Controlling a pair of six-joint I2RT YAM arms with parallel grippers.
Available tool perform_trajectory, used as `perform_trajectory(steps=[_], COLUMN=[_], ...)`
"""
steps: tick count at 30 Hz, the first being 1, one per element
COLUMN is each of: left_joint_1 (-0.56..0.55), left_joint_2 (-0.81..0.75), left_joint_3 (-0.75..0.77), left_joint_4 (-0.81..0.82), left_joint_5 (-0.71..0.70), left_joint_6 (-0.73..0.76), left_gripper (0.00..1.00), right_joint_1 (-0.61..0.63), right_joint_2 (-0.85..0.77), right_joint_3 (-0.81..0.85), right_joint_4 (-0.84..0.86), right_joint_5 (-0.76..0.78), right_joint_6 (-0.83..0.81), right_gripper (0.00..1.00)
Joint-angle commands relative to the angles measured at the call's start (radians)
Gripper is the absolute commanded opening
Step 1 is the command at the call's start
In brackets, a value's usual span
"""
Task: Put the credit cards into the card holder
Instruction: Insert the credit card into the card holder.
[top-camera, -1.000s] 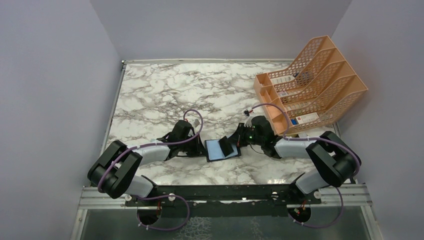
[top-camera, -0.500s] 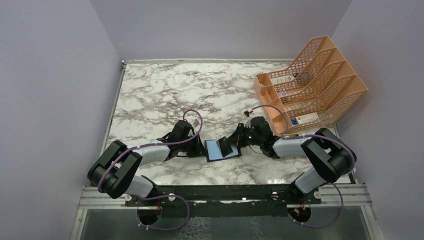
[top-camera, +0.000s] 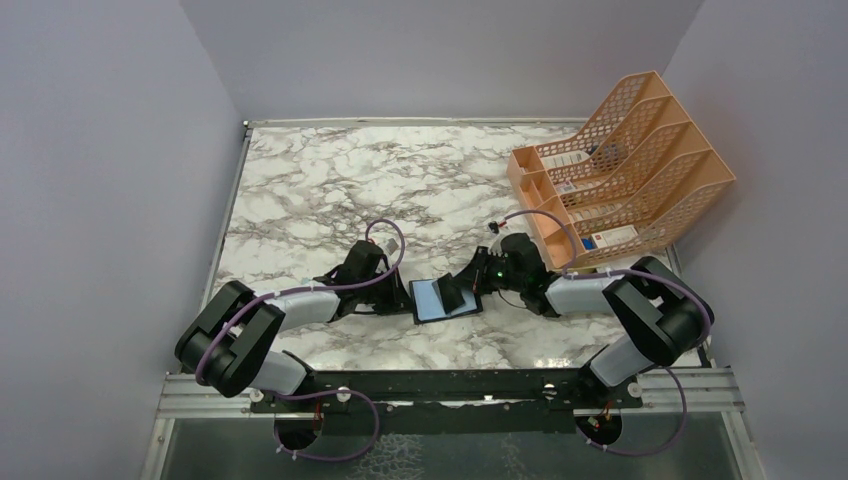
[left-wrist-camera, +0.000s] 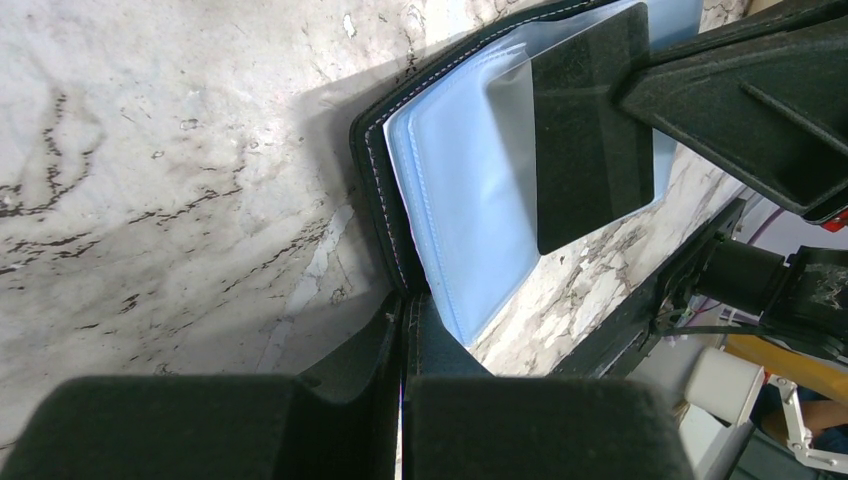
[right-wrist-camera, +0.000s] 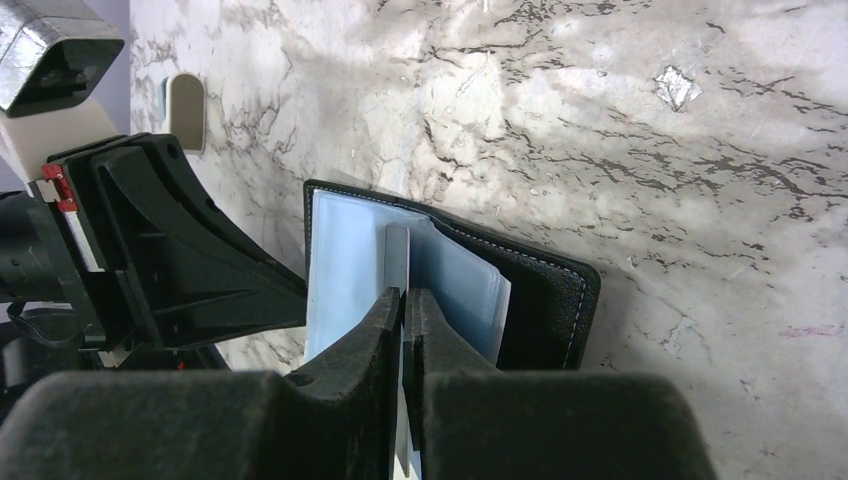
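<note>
The card holder (top-camera: 447, 301) lies open on the marble table between both arms, a black case with pale blue sleeves (left-wrist-camera: 470, 210) inside. My left gripper (top-camera: 403, 294) is shut on the edge of its black cover (left-wrist-camera: 375, 170), fingers meeting at the stitched rim (left-wrist-camera: 404, 312). My right gripper (right-wrist-camera: 403, 297) is shut on a thin black credit card (right-wrist-camera: 397, 252) held edge-on, its far end among the sleeves of the card holder (right-wrist-camera: 545, 300). In the left wrist view, a right finger (left-wrist-camera: 590, 120) hangs over the sleeves. Other credit cards seem to lie on the table beyond my left gripper.
An orange mesh file rack (top-camera: 625, 170) with white boxes stands at the back right. Grey walls close in the table on three sides. A black metal rail (top-camera: 450, 385) runs along the near edge by the arm bases.
The right arm's elbow has shifted slightly left, while its gripper stays at the card holder. The left arm and the holder have not moved.
</note>
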Motion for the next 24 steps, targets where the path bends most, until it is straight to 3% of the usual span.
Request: perform_trajectory(steps=[1, 7, 12, 20, 24], left_joint_1=[-0.003, -0.003, -0.003, -0.003, -0.004], left_joint_2=[-0.001, -0.008, -0.01, -0.008, -0.01], left_joint_3=[-0.023, -0.022, -0.024, -0.022, -0.032], left_joint_4=[-0.002, -0.001, -0.006, -0.006, -0.001], left_joint_5=[0.004, 0.004, 0.002, 0.007, 0.01], left_joint_6=[0.001, -0.002, 0.0, -0.004, -0.015], left_gripper=[0.0, 0.0, 0.0, 0.0, 0.0], right_joint_1=[0.008, 0.008, 0.008, 0.008, 0.009], right_joint_2=[-0.029, -0.013, -0.015, -0.015, -0.004], right_joint_3=[-0.01, -0.005, -0.005, -0.028, -0.031], right_joint_4=[-0.004, -0.007, -0.028, 0.013, 0.049], right_joint_5=[0.036, 0.016, 0.006, -0.001, 0.007], right_joint_6=[0.005, 0.019, 0.009, 0.008, 0.011], right_gripper=[0.06, 0.19, 0.22, 0.05, 0.02])
